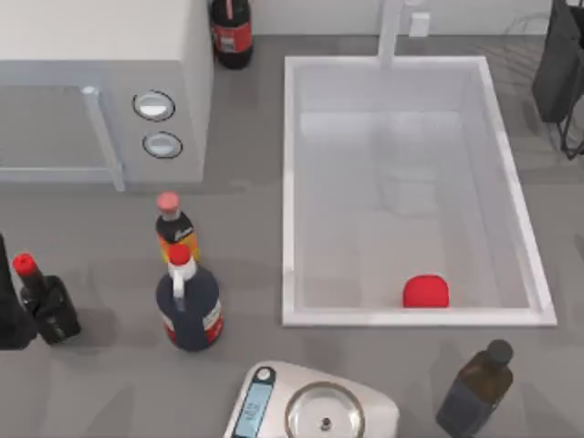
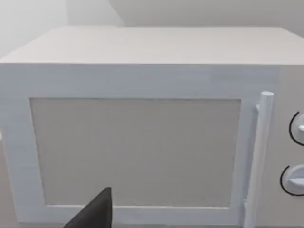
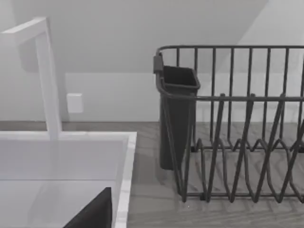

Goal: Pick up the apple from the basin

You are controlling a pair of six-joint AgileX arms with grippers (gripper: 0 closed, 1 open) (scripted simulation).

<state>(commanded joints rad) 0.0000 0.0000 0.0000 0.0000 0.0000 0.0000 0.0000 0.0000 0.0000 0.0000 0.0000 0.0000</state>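
1. The apple (image 1: 425,291) lies on the floor of the basin (image 1: 290,182), close against its near wall and a little right of the middle of that wall.
2. The basin sits on the right half of the table (image 1: 109,365), with its white faucet (image 1: 391,32) rising at the far rim.
3. The left claw (image 2: 92,213) shows as a dark finger in the left wrist view, facing the door of the white microwave (image 1: 100,91) at the far left of the table; whether it is wide or narrow I cannot tell.
4. The right claw (image 3: 92,213) shows as a dark finger in the right wrist view, over the basin's far right corner, with the dark dish rack (image 3: 232,123) just beyond; its spread I cannot tell either.
5. The apple is well apart from both claws: neither touches it.
6. Left of the basin stand a round dark blue bottle (image 1: 189,306) with a red cap and an orange-labelled bottle (image 1: 173,228) just behind it.
7. A kitchen scale (image 1: 315,411) lies at the near edge, with a dark bottle (image 1: 476,388) to its right.
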